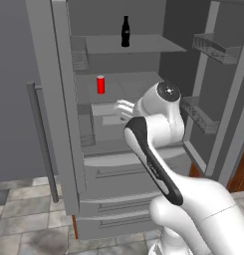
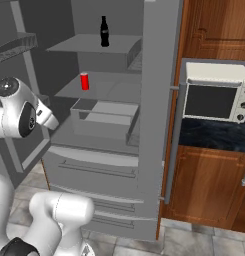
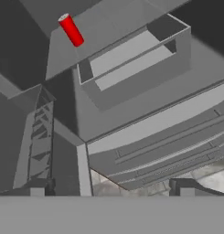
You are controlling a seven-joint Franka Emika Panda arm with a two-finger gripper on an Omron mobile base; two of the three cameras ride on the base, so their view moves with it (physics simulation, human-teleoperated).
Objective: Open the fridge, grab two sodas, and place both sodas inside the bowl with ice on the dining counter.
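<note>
We have the fridge [image 1: 118,164] open, its doors swung wide. The red soda can [image 3: 71,30] stands on the middle shelf, the black soda bottle [image 1: 125,31] on the shelf above. Our gripper [image 3: 109,186] hangs empty, jaws spread wide, short of the can. Reaching in, we risk clipping the open-topped bin [image 3: 131,64] below, or tipping the can.

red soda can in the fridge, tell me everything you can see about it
The red soda can is a small plain red cylinder with a paler top rim; no label can be made out. It stands upright and alone on the middle shelf of the open fridge, toward the shelf's left side, one shelf below the black bottle and above the grey bin. Only the shelf touches it. The hand view shows it tilted because the camera is rolled.
</note>
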